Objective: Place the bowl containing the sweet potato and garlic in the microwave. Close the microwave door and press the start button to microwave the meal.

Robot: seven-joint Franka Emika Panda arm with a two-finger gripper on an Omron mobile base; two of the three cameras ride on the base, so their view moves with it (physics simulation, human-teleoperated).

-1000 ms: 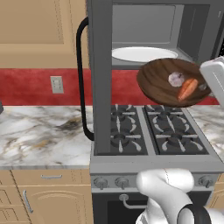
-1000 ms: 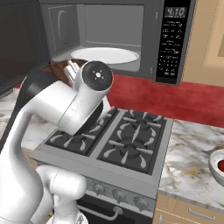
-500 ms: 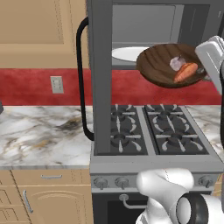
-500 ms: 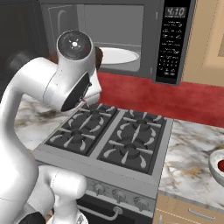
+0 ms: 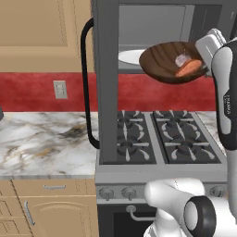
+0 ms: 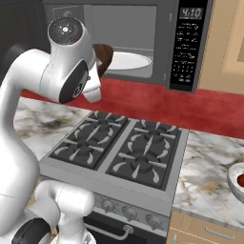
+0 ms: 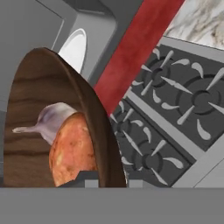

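Since a moment ago I have lifted the bowl [image 5: 167, 61] higher and nearer the microwave [image 5: 157, 28]; it now hangs in the air at the mouth of the open cavity, just in front of the white turntable [image 5: 131, 56] and above the back burners of the stove [image 5: 164, 139]. The microwave door [image 5: 105, 78] stands swung wide to the left, edge-on to the left base view, its curved black handle [image 5: 86, 83] over the marble worktop [image 5: 46, 139]. My fingers [image 7: 85, 178] grip the bowl by its near rim, closed on it, though the tips are barely visible in the hand view. The bowl tilts somewhat. Inside it the sweet potato [image 5: 189, 68] lies against the low side by my hand, and the garlic [image 5: 182, 59] sits touching it, just beyond.
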